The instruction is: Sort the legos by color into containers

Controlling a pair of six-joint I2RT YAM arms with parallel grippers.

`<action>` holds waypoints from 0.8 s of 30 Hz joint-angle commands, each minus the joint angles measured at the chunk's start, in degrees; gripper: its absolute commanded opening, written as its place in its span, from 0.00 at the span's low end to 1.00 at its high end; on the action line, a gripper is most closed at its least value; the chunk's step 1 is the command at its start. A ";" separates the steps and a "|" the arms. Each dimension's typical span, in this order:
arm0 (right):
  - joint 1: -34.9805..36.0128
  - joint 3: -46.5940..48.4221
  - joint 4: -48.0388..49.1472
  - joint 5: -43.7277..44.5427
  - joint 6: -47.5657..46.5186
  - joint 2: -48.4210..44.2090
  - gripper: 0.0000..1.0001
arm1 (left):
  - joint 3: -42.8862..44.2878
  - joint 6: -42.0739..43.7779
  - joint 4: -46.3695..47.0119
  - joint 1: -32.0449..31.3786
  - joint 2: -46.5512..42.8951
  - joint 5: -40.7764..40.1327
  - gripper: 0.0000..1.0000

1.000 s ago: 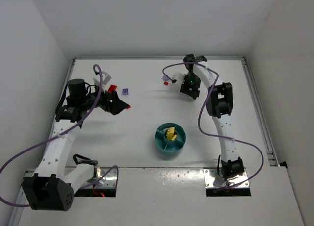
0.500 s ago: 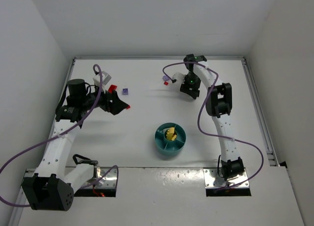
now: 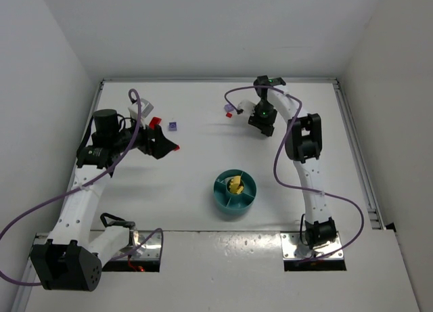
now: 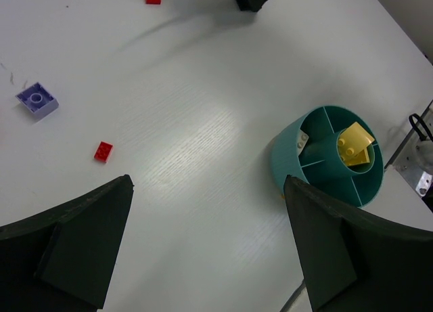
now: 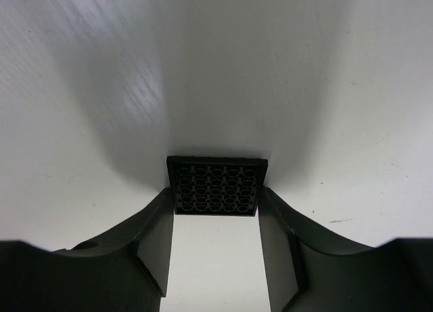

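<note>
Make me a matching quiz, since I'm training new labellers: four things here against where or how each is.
1. black plate
2. yellow bricks
3. purple brick
4. left gripper

a. open, holding nothing
b. in the dish, centre well
c. loose on the table
d. held by the right gripper

Pairs: 1-d, 2-b, 3-c, 4-a.

dish (image 4: 281, 160) 1; red legos (image 4: 103, 151) 3, lilac (image 4: 37, 99) 2, yellow (image 4: 355, 146) 2, black (image 5: 216, 185) 1, tan (image 4: 302, 139) 1
</note>
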 commanded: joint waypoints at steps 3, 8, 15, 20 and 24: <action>0.79 -12.43 9.20 -12.49 3.68 -7.99 0.23 | -0.06 0.38 0.43 0.36 -1.23 0.90 1.00; -0.27 -26.22 12.29 -21.10 6.50 -21.45 0.16 | -0.06 -0.15 1.04 0.36 -1.75 1.43 1.00; -0.27 -49.24 20.29 -29.38 8.52 -43.58 0.13 | -0.59 -2.60 2.27 0.36 -2.80 1.96 1.00; -1.41 -57.96 20.91 -35.35 9.57 -55.03 0.13 | -0.59 -3.66 2.27 0.36 -3.42 3.00 1.00; -1.41 -66.47 20.91 -40.71 9.57 -63.91 0.13 | 0.73 -2.35 -0.27 0.36 -3.95 3.01 1.00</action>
